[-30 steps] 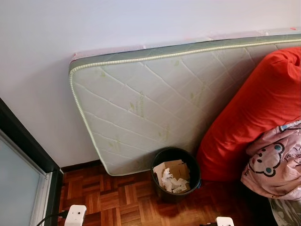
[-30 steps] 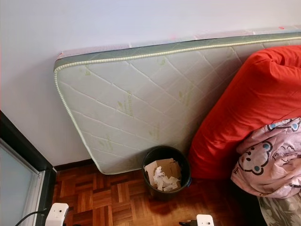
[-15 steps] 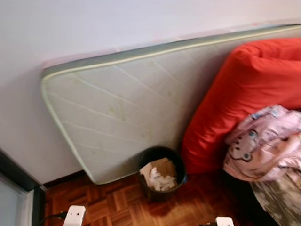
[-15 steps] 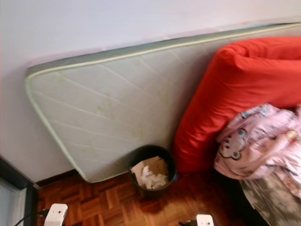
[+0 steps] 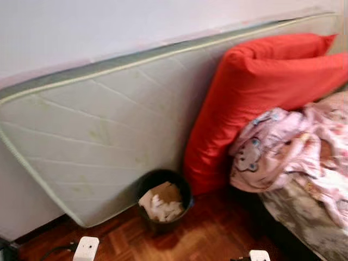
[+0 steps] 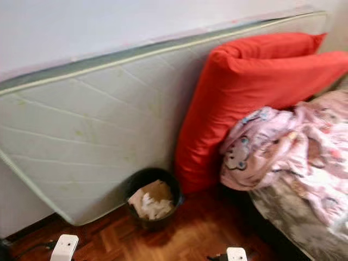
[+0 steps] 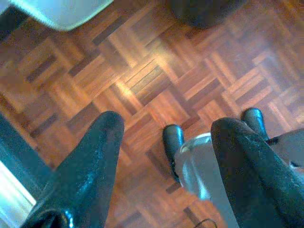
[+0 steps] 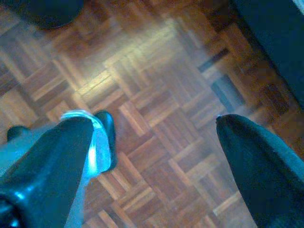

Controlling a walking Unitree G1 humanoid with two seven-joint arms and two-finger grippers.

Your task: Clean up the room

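Observation:
A black waste bin [image 5: 162, 199] holding cardboard and crumpled paper stands on the parquet floor [image 5: 206, 234], against a white quilted mattress [image 5: 92, 141] that leans on the wall. To its right a large red pillow [image 5: 255, 92] props against the mattress, with a pink cartoon-print blanket [image 5: 288, 152] heaped on the bed beside it. My left gripper [image 7: 164, 142] hangs open over bare parquet, nothing between its fingers. My right gripper [image 8: 152, 137] is also open above the floor, holding nothing.
The bed's patterned grey edge [image 5: 304, 223] runs along the lower right. White arm parts [image 5: 87, 247] show at the bottom edge. A dark skirting strip [image 5: 32, 231] lies at the lower left. My own feet [image 7: 173, 142] appear on the parquet below the grippers.
The camera has swung to the right: mattress and bin have shifted left in the picture, and more of the red pillow, blanket and bed has come into view. The dark door frame has slid out.

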